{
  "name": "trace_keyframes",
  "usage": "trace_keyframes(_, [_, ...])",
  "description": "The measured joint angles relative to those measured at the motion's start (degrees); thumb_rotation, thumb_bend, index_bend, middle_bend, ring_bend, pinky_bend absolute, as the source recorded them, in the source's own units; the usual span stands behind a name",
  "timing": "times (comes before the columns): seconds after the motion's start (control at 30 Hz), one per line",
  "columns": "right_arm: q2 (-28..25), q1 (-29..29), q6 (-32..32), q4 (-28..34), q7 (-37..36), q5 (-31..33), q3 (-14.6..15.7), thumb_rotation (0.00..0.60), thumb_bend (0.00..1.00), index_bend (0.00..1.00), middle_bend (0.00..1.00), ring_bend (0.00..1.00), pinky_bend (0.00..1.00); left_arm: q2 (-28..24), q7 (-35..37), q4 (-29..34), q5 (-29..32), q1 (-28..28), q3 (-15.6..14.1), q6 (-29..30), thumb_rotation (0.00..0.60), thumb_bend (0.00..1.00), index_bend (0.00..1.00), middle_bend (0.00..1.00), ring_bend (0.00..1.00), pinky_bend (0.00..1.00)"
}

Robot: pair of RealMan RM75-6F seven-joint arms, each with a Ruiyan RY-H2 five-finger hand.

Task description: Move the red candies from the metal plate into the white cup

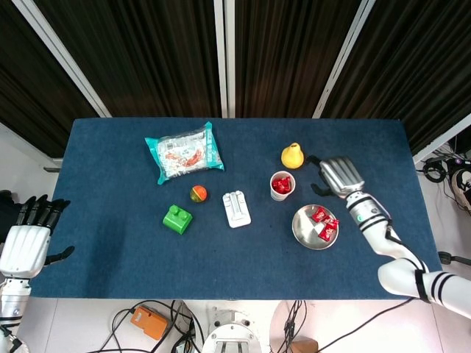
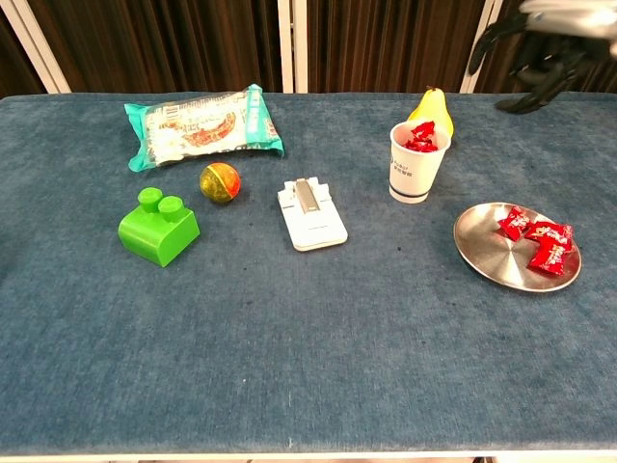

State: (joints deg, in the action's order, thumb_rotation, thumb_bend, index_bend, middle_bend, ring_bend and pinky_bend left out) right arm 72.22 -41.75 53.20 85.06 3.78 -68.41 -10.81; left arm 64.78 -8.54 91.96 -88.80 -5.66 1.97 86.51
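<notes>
Right hand (image 1: 338, 175) is hovering empty, fingers apart, at the cup's (image 1: 282, 184) three o'clock; candies (image 1: 324, 224) are lying on the plate (image 1: 304, 230).

Cup (image 2: 418, 162): right of centre, candies (image 2: 420, 136) inside.
Plate (image 2: 496, 254): near-right of cup, candies on its right part.
Pear (image 2: 439, 104): just behind cup.
Snack bag (image 2: 201, 125): far left.
</notes>
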Motion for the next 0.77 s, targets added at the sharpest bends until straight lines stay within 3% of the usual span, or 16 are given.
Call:
trace_keyframes(0.07, [-1.43, 2.14, 3.68, 1.11, -0.1, -1.41, 0.49, 0.6, 0.45, 0.31, 0.72, 0.78, 0.96, 0.05, 0.36, -0.24, 0.23, -0.1, 0.16, -0.1, 0.6, 0.0, 0.14, 0.14, 0.04, 0.0])
trace_keyframes(0.13, [-3.08, 5.13, 8.6, 2.33, -0.2, -3.17, 1.25, 0.6, 0.45, 0.28, 0.55, 0.62, 0.82, 0.12, 0.7, -0.42, 0.4, -0.15, 0.25, -0.16, 0.6, 0.0, 0.14, 0.14, 0.04, 0.0])
trace_keyframes(0.2, [-4.7, 8.67, 13.97, 3.43, -0.53, -5.07, 2.25, 0.6, 0.45, 0.25, 0.44, 0.5, 0.71, 0.22, 1.09, -0.68, 0.66, -0.16, 0.32, -0.23, 0.6, 0.0, 0.14, 0.14, 0.04, 0.0])
trace_keyframes(0.27, [-6.08, 12.13, 18.63, 4.32, -1.22, -6.87, 3.32, 0.6, 0.44, 0.18, 0.34, 0.37, 0.57, 0.35, 1.38, -0.82, 0.89, -0.11, 0.39, -0.19, 0.6, 0.0, 0.14, 0.14, 0.04, 0.0])
trace_keyframes(0.33, [-7.77, 16.5, 23.58, 5.19, -2.7, -9.23, 5.01, 0.6, 0.43, 0.07, 0.2, 0.17, 0.33, 0.51, 1.63, -0.89, 0.99, -0.01, 0.42, -0.02, 0.6, 0.0, 0.14, 0.14, 0.04, 0.0])
trace_keyframes(0.4, [-9.39, 20.7, 27.31, 5.84, -4.48, -11.43, 7.13, 0.6, 0.42, 0.01, 0.11, 0.05, 0.16, 0.77, 1.87, -0.94, 1.05, 0.22, 0.38, 0.31, 0.6, 0.0, 0.14, 0.14, 0.04, 0.0])
trace_keyframes(0.5, [-11.02, 25.56, 30.8, 6.24, -7.31, -14.15, 10.18, 0.6, 0.41, 0.0, 0.02, 0.0, 0.01, 1.13, 2.11, -0.96, 1.12, 0.72, 0.16, 0.79, 0.6, 0.0, 0.14, 0.14, 0.04, 0.0])
trace_keyframes(0.77, [-11.63, 31.56, 34.54, 4.57, -13.01, -17.67, 13.38, 0.6, 0.41, 0.0, 0.0, 0.0, 0.0, 1.37, 2.12, -0.88, 1.18, 1.8, -0.6, 1.49, 0.6, 0.0, 0.14, 0.14, 0.04, 0.0])
